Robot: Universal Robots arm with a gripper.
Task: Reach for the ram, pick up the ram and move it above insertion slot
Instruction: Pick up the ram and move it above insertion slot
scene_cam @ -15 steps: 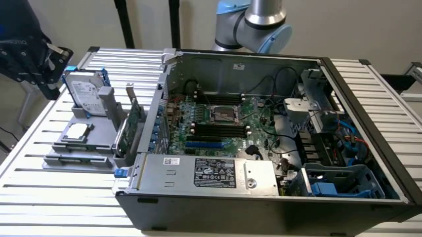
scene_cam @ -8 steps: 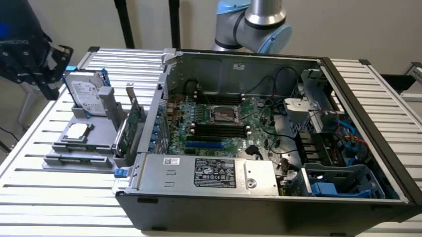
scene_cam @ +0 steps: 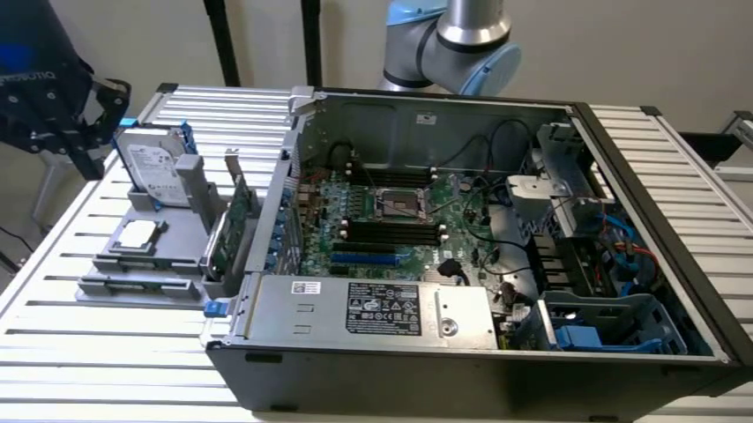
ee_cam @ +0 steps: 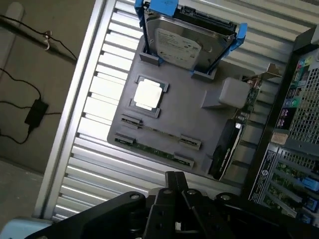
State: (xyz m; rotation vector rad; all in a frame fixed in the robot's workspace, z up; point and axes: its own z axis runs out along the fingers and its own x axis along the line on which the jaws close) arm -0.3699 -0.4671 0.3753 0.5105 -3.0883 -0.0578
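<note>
Gripper hovers above the grey tray, fingers pressed together and empty, while the ram lies in its end slot, so I'd part the jaws and square them across that thin stick.

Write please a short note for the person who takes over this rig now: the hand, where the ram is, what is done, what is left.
The hand is shut and holds nothing; it hovers over the slatted table near the gray holder.
The ram lies in its clips on the gray holder, untouched, outside the computer case, at the exterior view's left.
The memory slots are the black ones on the motherboard inside the open case.
Done: nothing on the ram.
Left: grasping, lifting, carrying it above a slot.
</note>
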